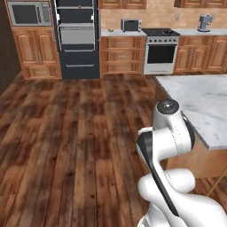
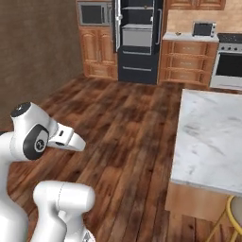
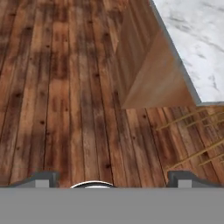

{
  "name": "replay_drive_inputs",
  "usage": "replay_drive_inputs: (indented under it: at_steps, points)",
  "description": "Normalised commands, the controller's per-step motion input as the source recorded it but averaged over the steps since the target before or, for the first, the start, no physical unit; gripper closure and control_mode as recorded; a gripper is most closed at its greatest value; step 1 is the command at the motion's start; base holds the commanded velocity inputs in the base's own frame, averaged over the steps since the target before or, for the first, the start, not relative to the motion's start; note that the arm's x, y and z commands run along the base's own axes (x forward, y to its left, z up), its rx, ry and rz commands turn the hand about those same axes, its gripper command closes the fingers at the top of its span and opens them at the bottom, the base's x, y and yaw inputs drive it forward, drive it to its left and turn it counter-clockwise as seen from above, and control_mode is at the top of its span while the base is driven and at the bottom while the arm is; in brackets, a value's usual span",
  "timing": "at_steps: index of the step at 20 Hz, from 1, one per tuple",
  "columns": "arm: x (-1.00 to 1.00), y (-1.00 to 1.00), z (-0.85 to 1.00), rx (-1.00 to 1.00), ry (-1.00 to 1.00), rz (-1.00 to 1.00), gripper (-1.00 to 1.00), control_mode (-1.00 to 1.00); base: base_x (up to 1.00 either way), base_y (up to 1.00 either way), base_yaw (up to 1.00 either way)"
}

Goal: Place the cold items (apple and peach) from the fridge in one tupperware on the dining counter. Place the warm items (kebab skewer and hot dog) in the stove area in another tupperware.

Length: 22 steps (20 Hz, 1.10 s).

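Observation:
The black fridge [image 1: 77, 42] [image 2: 137, 40] stands at the far wall with its upper doors swung open, showing pale shelves and a drawer. To its right is the silver stove [image 1: 160, 51] [image 2: 229, 61]. The marbled dining counter [image 1: 199, 106] [image 2: 212, 132] [image 3: 192, 39] lies close on my right. My gripper [image 3: 113, 179] is open with nothing between its fingertips [image 3: 41, 179]; it looks down at the wooden floor beside the counter's wooden base [image 3: 148, 74]. The tupperwares are out of view.
A yellow-framed stool [image 2: 234, 217] [image 3: 197, 140] stands at the counter's near corner. A toaster [image 1: 131, 24] [image 2: 204, 29] sits on the wall countertop, a microwave [image 1: 29, 13] [image 2: 94, 14] left of the fridge. Open wooden floor [image 1: 66, 133] stretches to the fridge.

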Motion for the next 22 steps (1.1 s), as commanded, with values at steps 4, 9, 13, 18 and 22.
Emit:
replay_drive_inputs:
  at_steps: [4, 9, 13, 18, 22]
  points:
    - [0.0, 0.0, 0.0, 0.0, 0.0, 0.0, -1.0, 1.0, 1.0, 0.98, -0.05]
    - [0.0, 0.0, 0.0, 0.0, 0.0, 0.0, -1.0, 1.0, 1.0, 0.68, -0.1]
    - [0.0, 0.0, 0.0, 0.0, 0.0, 0.0, -1.0, 1.0, 1.0, 0.44, -0.13]
    - [0.0, 0.0, 0.0, 0.0, 0.0, 0.0, -1.0, 1.0, 1.0, 0.12, -0.14]
    - [0.0, 0.0, 0.0, 0.0, 0.0, 0.0, -1.0, 1.0, 1.0, 0.16, -0.03]
